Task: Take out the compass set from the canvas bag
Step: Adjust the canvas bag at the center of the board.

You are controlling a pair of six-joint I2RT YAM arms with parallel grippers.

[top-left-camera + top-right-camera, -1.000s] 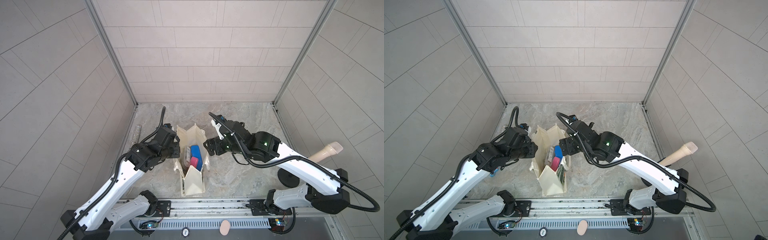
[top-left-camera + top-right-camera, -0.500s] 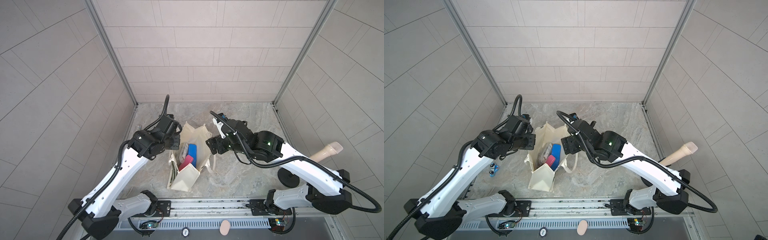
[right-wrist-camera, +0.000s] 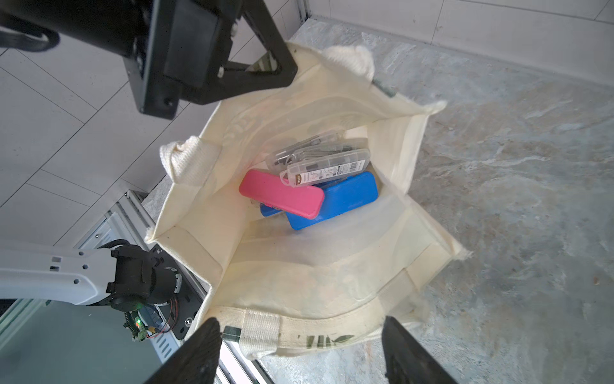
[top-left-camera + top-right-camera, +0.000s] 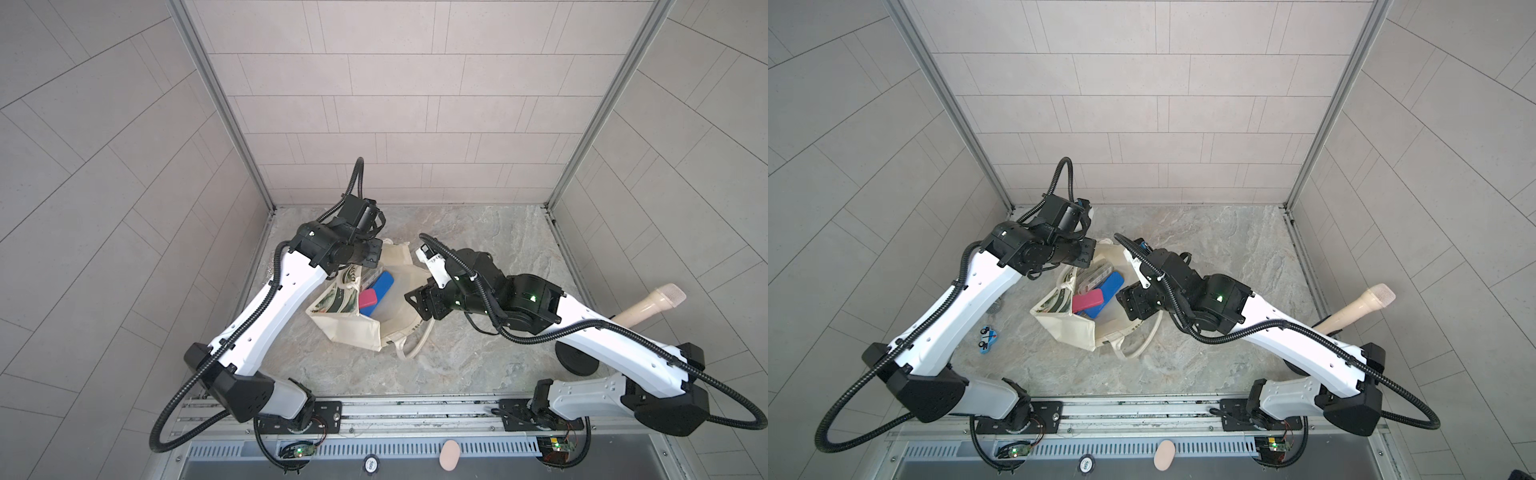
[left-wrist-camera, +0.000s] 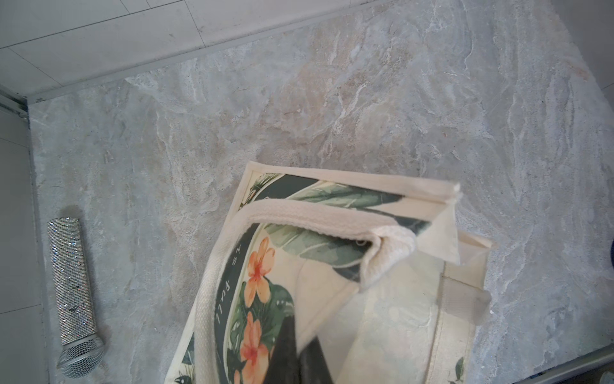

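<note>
Noting end effector states for you: your left end effector (image 3: 287,71) is clamped shut on the rim of the canvas bag (image 3: 315,272), close to one handle. The bag sits on the tabletop (image 3: 515,166) with its mouth gaping. Your right end effector (image 3: 300,320) hovers at the opposite rim, jaws wide apart, gripping nothing. The compass set (image 3: 327,168), a clear labelled case, lies inside the bag. It rests on a blue case (image 3: 345,199) and touches a pink case (image 3: 280,192). A second clear case (image 3: 305,149) lies just beside it, contents unreadable.
</note>
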